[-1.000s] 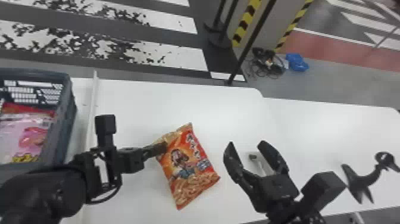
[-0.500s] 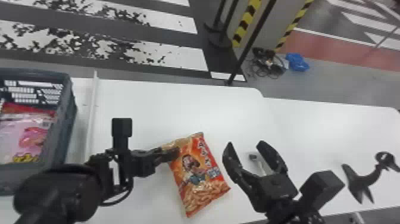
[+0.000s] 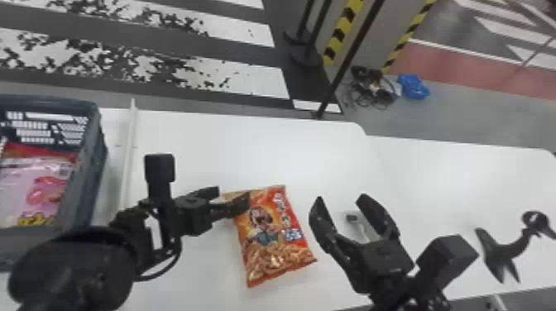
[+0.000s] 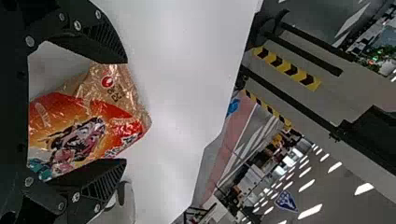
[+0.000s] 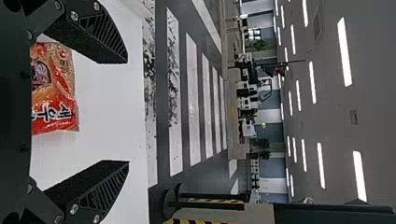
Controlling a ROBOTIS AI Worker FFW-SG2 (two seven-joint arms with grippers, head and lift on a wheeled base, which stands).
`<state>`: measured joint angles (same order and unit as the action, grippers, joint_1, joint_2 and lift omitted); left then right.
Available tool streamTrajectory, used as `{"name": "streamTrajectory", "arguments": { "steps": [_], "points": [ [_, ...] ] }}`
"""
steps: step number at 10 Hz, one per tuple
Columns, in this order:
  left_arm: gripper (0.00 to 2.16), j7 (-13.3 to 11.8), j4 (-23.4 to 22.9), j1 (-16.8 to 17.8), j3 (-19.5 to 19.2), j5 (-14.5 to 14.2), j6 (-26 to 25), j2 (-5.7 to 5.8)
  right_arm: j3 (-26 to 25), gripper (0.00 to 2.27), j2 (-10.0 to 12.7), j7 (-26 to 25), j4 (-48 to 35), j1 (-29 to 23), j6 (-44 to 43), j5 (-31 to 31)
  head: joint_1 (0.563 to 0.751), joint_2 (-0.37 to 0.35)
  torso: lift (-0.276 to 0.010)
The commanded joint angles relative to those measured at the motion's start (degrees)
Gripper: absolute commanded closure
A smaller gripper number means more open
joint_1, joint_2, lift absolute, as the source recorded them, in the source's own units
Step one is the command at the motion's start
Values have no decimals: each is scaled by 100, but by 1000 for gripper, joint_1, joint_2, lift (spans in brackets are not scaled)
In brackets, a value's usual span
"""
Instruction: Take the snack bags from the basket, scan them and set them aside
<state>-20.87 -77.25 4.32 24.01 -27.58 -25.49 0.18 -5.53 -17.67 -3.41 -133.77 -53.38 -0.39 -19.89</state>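
- In the head view we saw a pink bag (image 3: 37,186) inside the basket (image 3: 89,165); the left wrist view showed us a round red mark on the snack bag's (image 3: 273,240) tan end.
- Right of the basket, that bag lay orange-red and crinkled.
- Beyond the basket's right side, our left gripper (image 3: 234,193) and right gripper (image 3: 341,198) stood wide apart, empty.

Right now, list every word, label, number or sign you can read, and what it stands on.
Nothing I can quote with certainty.
Orange snack bag: large white lettering, not clear enough to quote; the marking on its blue patch is too small.
Pink bag in the basket: yellow lettering, too small.
Blue sign in the background: too small.
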Motion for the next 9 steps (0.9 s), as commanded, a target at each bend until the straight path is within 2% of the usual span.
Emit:
{"name": "streamTrajectory", "arguments": {
  "steps": [1, 3, 5, 6, 7, 9],
  "points": [
    [53, 197, -484, -194, -1, 253, -13, -32, 8, 167, 0, -1, 0, 12, 0, 3, 695, -350, -75],
    [56, 909, -1372, -511, 60, 736, -31, -32, 8, 167, 0, -1, 35, 47, 70, -6, 695, -350, -75],
    [63, 1331, -1864, -695, -63, 868, 22, -32, 8, 167, -35, -1, 114, 109, 88, -59, 695, -350, -75],
    [66, 1638, -2286, -862, -63, 1220, 57, 53, 8, 167, -44, 7, 176, 144, 70, -85, 695, -350, -75],
    [73, 1902, -2769, -1100, -115, 1439, 145, 273, 17, 167, -53, 7, 211, 170, 88, -94, 695, -350, -75],
    [80, 2148, -3850, -1961, -555, 1545, 250, 844, 34, 167, -62, -1, 351, 267, 88, -94, 695, -350, -75]
  ]
}}
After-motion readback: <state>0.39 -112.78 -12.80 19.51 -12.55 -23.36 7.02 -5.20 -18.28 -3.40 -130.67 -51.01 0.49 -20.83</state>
